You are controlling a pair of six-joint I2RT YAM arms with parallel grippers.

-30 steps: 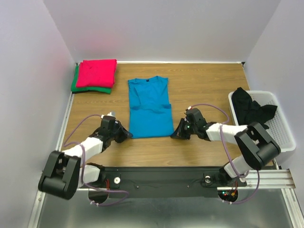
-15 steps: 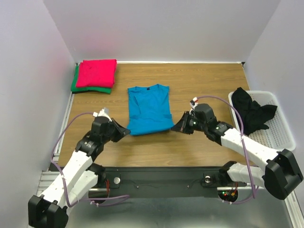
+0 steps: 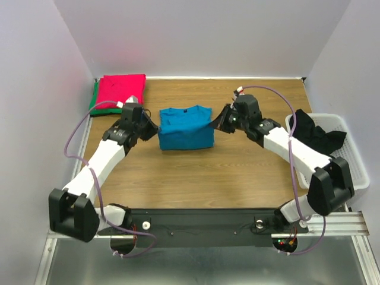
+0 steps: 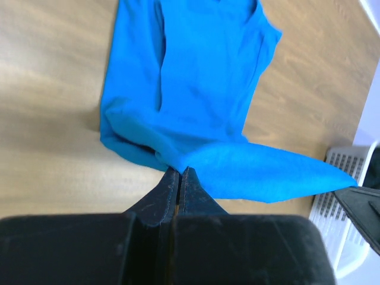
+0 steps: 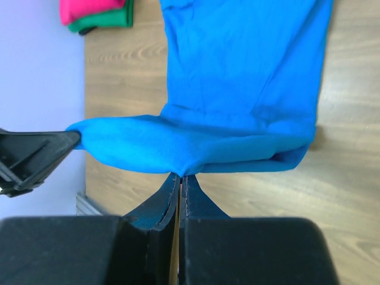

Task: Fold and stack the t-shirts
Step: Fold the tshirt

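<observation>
Left arm (image 3: 98,163) and right arm (image 3: 300,151): white shells, black joint housings, a looping purple cable (image 3: 67,153) each — left gripper (image 4: 179,173) and right gripper (image 5: 180,177) matte black wedges.

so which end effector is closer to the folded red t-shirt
Left. The left end effector grips the blue t-shirt just beside the folded red t-shirt; the right end effector holds its opposite edge, farther right.
</observation>
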